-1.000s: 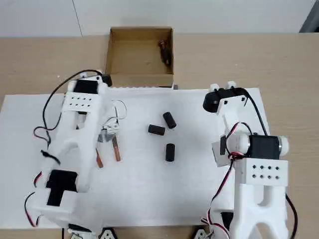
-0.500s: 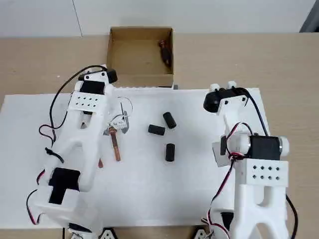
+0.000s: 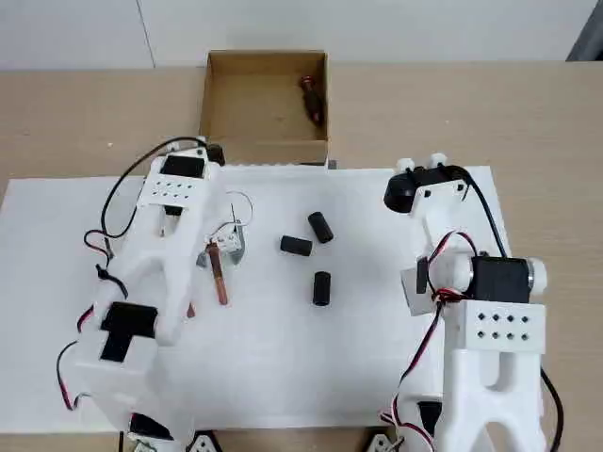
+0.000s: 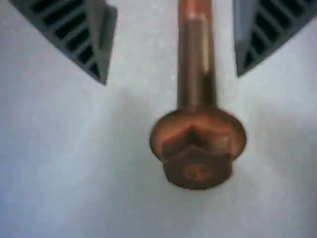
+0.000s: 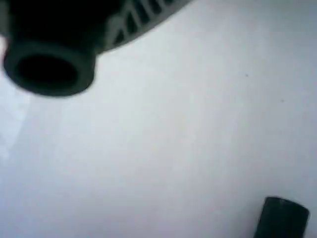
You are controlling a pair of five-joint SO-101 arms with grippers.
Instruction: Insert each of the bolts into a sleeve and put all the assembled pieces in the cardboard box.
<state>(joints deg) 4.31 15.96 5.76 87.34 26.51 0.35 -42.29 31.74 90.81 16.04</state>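
A copper bolt (image 3: pixel 220 280) lies on the white sheet (image 3: pixel 283 358). My left gripper (image 3: pixel 224 247) is open over its shank. In the left wrist view the bolt (image 4: pixel 197 144) lies between the two dark fingers (image 4: pixel 74 34), head nearest the camera, and neither finger touches it. A second bolt (image 3: pixel 190 309) peeks out beside the left arm. Three black sleeves (image 3: pixel 320 226), (image 3: pixel 295 246), (image 3: pixel 321 287) lie loose mid-sheet. My right gripper (image 3: pixel 421 278) is shut on another black sleeve (image 5: pixel 49 69), held above the sheet. The cardboard box (image 3: pixel 219 104) holds one assembled piece (image 3: pixel 311 99).
The white sheet covers most of the wooden table (image 3: pixel 85 113). A loose sleeve (image 5: pixel 282 218) lies on the sheet in the right wrist view. The box stands at the sheet's far edge. Bare sheet lies between the two arms at the near side.
My left arm has swung right and toward the far side, bringing its open gripper over the bolt's shank and covering most of the second bolt. The right arm has not moved.
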